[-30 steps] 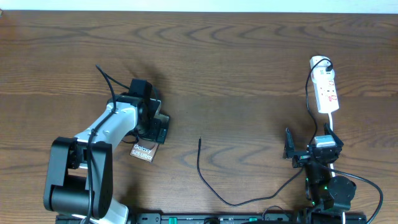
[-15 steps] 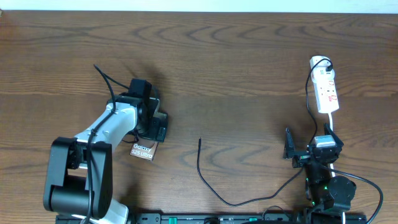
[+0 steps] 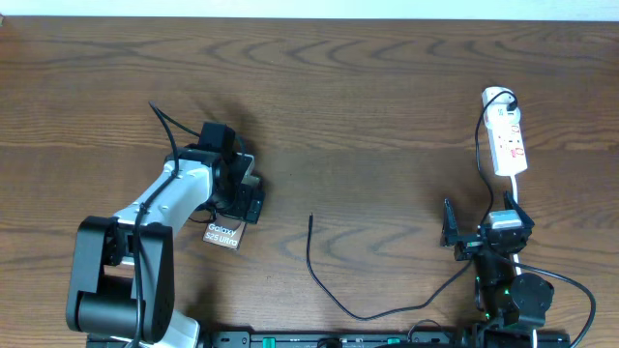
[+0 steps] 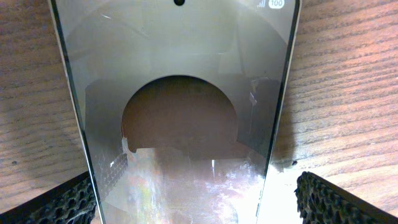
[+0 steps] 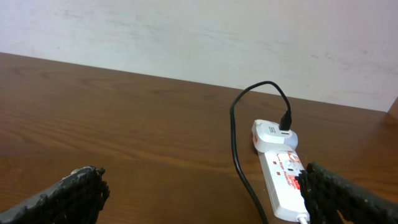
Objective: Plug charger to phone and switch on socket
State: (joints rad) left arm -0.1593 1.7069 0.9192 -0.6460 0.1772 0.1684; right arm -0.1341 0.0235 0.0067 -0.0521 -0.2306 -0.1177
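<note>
In the left wrist view the phone (image 4: 177, 124) shows broadly; overhead, barely.

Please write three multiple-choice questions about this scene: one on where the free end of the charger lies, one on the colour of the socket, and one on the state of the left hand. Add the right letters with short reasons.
1. Where is the free end of the charger?
A. On the bare table, between the phone and the socket
B. Plugged into the phone
C. Hanging over the table's edge

2. Which colour is the body of the socket?
A. Black
B. White
C. Blue

3. How is the left hand?
A. Shut on the charger
B. Open, with one finger on each side of the phone
C. Open, far away from the phone

Answers:
1 A: the overhead view shows the tip lying alone on the wood.
2 B: the right wrist view shows a white strip with red markings.
3 B: the left wrist view shows the phone between the spread fingers.
</note>
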